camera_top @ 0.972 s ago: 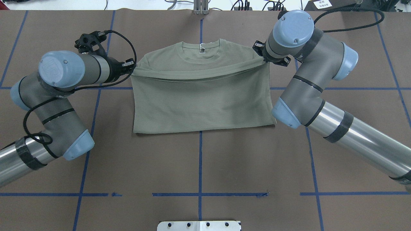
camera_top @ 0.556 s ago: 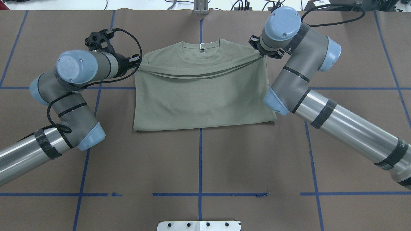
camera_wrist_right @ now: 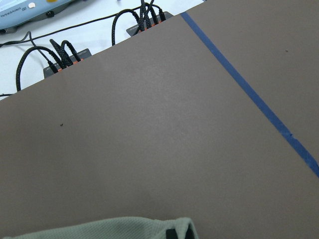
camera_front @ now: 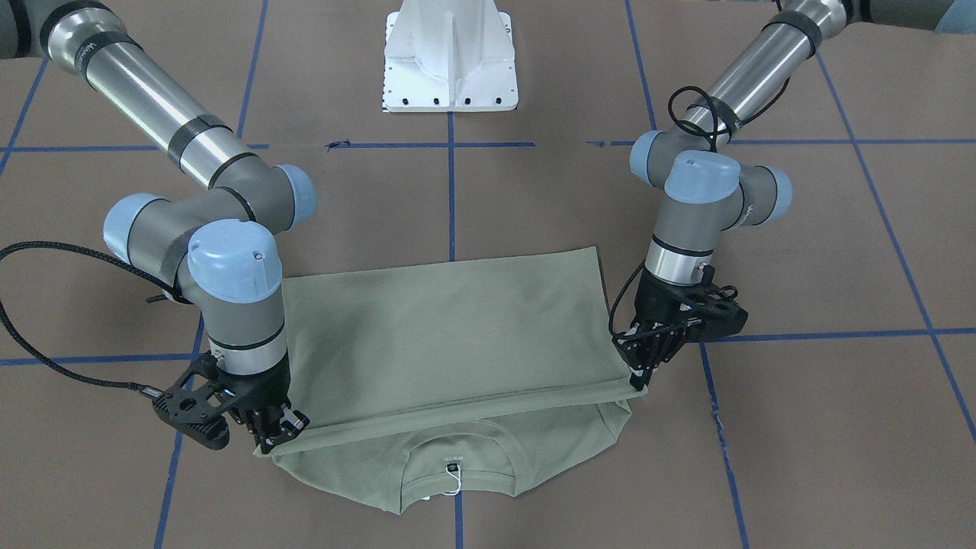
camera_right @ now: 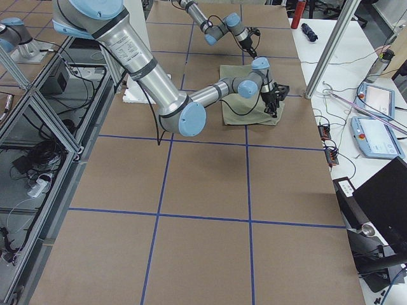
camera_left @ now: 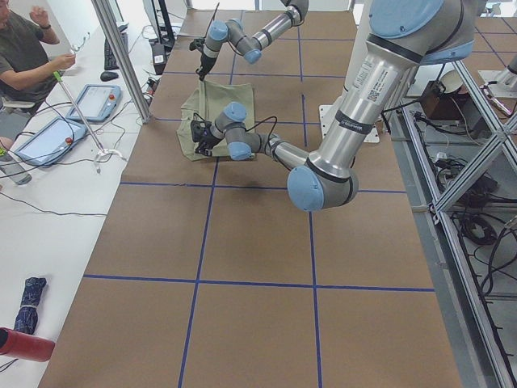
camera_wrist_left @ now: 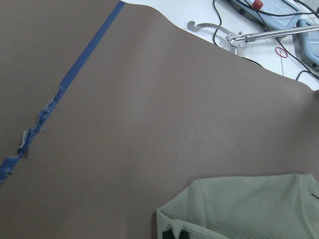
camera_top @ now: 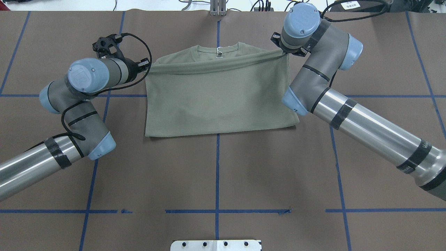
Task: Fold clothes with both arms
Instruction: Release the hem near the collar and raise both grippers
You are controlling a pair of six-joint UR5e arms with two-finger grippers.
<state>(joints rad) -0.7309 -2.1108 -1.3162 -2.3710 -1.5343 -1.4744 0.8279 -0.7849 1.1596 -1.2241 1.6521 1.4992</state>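
Left tool, right tool pinch sage shirt hem corners, half-folded.

Bright, even light; soft, faint shadows

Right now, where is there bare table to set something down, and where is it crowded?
Free: the wide stretch of table between the shirt and the white base plate. Crowded: the far strip by the collar, where the left gripper and right gripper pinch the shirt's corners.

Matt knit shirt; matt brown table cover
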